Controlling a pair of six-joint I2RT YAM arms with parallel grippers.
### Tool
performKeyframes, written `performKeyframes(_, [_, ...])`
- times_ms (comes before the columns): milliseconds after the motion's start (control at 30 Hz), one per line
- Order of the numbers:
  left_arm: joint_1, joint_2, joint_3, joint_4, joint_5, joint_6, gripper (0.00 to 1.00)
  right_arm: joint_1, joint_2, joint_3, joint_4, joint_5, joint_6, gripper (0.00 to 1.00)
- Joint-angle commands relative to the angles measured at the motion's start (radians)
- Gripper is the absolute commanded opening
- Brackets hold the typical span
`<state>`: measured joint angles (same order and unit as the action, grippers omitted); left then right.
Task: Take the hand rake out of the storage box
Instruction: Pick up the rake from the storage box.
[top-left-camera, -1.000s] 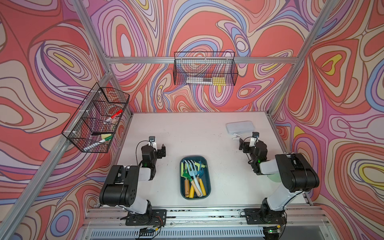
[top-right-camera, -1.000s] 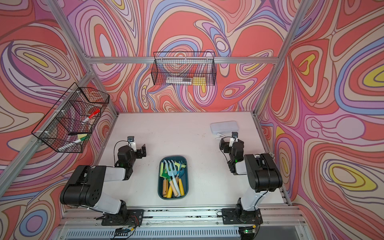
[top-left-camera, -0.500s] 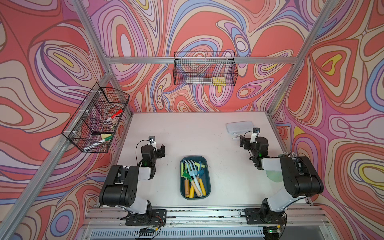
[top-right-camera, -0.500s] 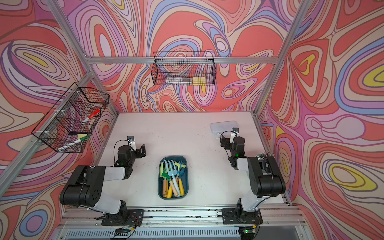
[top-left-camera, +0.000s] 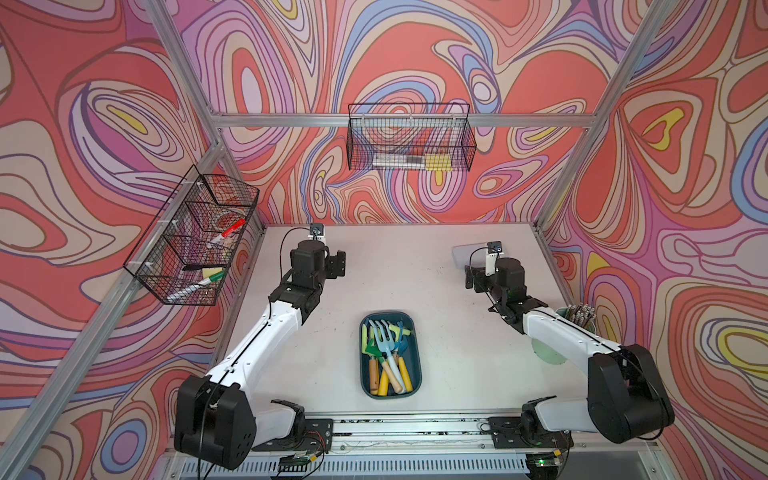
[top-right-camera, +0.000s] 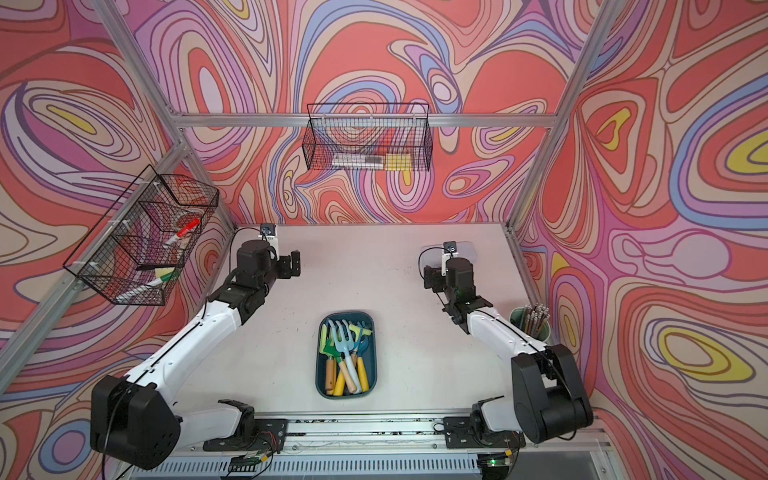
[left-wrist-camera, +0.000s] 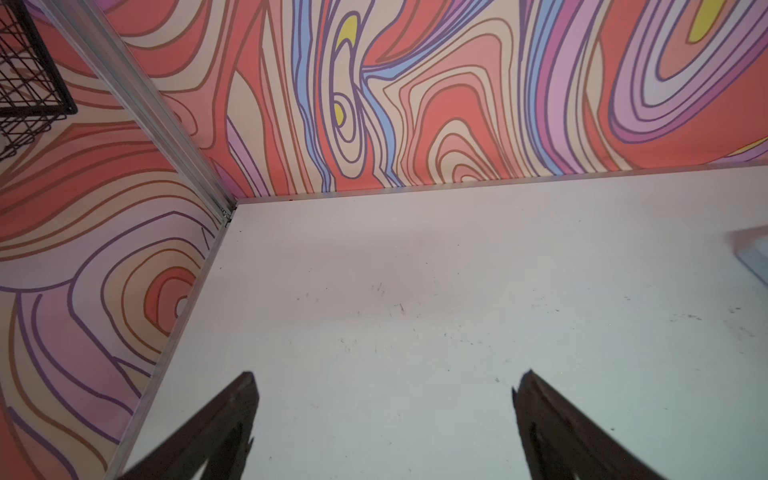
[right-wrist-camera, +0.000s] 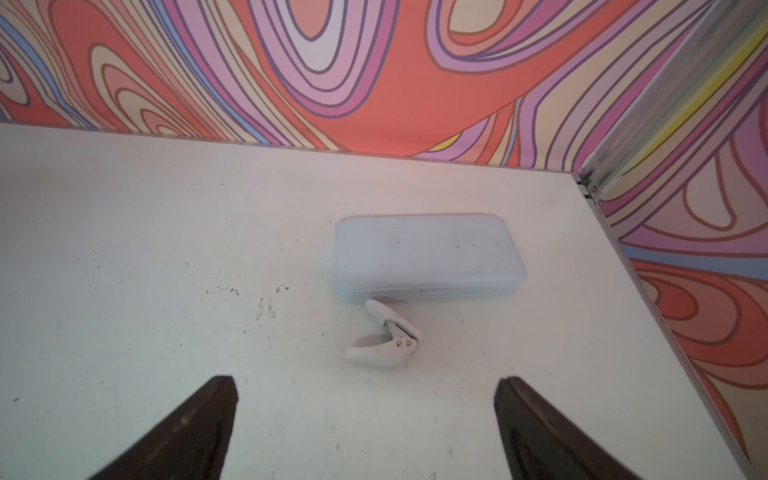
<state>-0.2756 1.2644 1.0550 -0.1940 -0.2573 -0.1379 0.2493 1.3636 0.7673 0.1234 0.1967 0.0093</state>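
Hand rake (top-left-camera: 382, 337) among tools (top-left-camera: 384, 380) in storage box (top-left-camera: 391, 396)

The storage box (top-left-camera: 419, 361) is dark teal. The hand rake (top-left-camera: 380, 337) has a light blue head and cream handle. Adjacent tool handles (top-left-camera: 382, 383) are yellow and brown. The walls (top-left-camera: 415, 54) carry swirling coral, lilac, blue, cream and yellow bands. The wire baskets (top-left-camera: 409, 124) are black.

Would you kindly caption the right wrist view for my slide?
Open right gripper facing a translucent white case and white tool on the table.
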Motion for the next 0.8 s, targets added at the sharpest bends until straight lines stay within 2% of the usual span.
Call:
performKeyframes(0, [-0.034,-0.023,0.08,-0.492,0.02,-0.24,0.99,0.03,-0.037,0.065,-0.193,0.03,0.048,0.98])
performKeyframes(67, [-0.099,-0.029,0.103,-0.614,0.013,-0.332,0.97,0.05,-0.045,0.087,-0.25,0.013,0.075,0.98])
performKeyframes(167, [-0.256,-0.042,0.096,-0.728,-0.035,-0.448,0.91,0.087,-0.047,0.129,-0.35,-0.026,0.121,0.98])
performKeyframes(300, [-0.384,-0.06,0.047,-0.797,0.004,-0.586,0.89,0.158,-0.058,0.149,-0.454,-0.079,0.184,0.98])
performKeyframes(400, [-0.39,-0.109,-0.025,-0.772,0.043,-0.659,0.9,0.244,-0.091,0.144,-0.504,-0.151,0.245,0.95])
performKeyframes(500, [-0.376,-0.147,-0.072,-0.749,0.022,-0.678,0.91,0.397,-0.106,0.145,-0.553,-0.143,0.313,0.9])
performKeyframes(633, [-0.28,-0.135,-0.099,-0.724,0.097,-0.642,0.93,0.608,-0.083,0.145,-0.568,-0.093,0.433,0.83])
performKeyframes(767, [-0.198,-0.1,-0.09,-0.714,0.093,-0.584,0.99,0.762,-0.021,0.149,-0.534,-0.069,0.529,0.72])
